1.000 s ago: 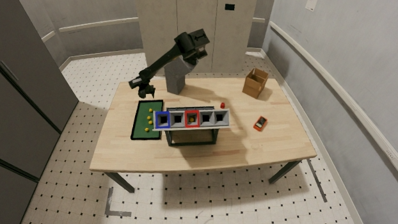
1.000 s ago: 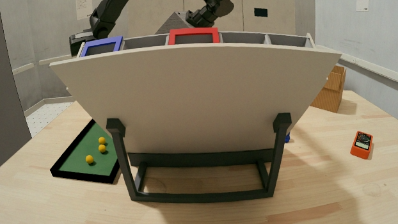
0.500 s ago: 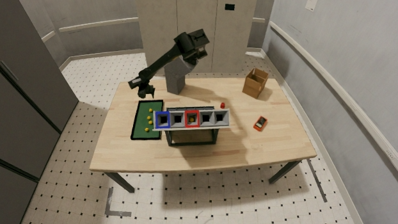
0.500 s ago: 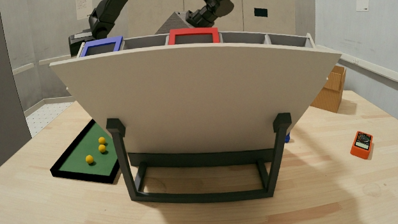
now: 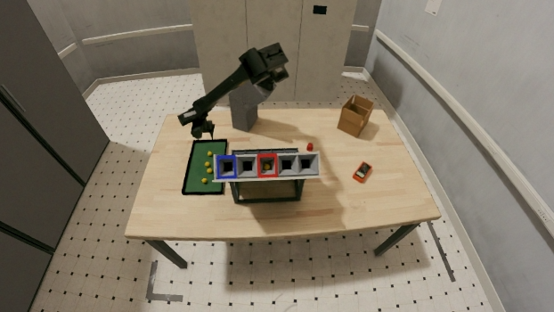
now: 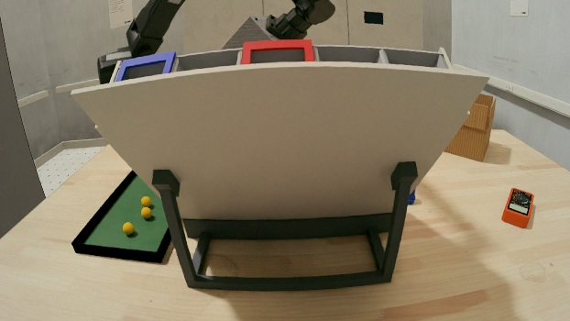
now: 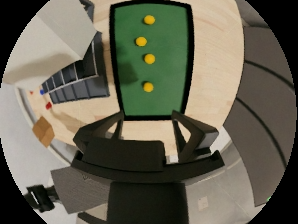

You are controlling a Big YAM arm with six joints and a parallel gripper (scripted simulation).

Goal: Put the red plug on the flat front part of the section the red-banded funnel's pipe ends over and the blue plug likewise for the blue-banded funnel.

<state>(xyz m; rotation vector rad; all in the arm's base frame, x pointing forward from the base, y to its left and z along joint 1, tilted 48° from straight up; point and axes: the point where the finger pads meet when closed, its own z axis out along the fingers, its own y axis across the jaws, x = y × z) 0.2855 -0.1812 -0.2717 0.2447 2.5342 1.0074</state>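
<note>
My gripper [image 5: 206,130] is open and empty, above the far edge of the green marble tray [image 5: 206,166]. In the wrist view the fingers frame the tray's near edge, and several yellow marbles [image 7: 147,58] lie in a row on the tray. The funnel row stands mid-table, with the blue-banded funnel [image 5: 226,167] at the left end and the red-banded funnel [image 5: 267,165] in the middle. A yellow marble [image 5: 266,166] sits in the red-banded funnel. The red plug [image 5: 310,145] stands behind the row's right part. The blue plug [image 6: 411,197] peeks out behind the stand's right leg. The cover [image 6: 279,138] hides the pipes.
A cardboard box [image 5: 354,115] stands at the back right of the table. A small orange device [image 5: 362,172] lies to the right of the funnel stand. The arm's grey base [image 5: 245,107] stands at the back middle. The dark stand frame [image 6: 284,229] holds up the cover.
</note>
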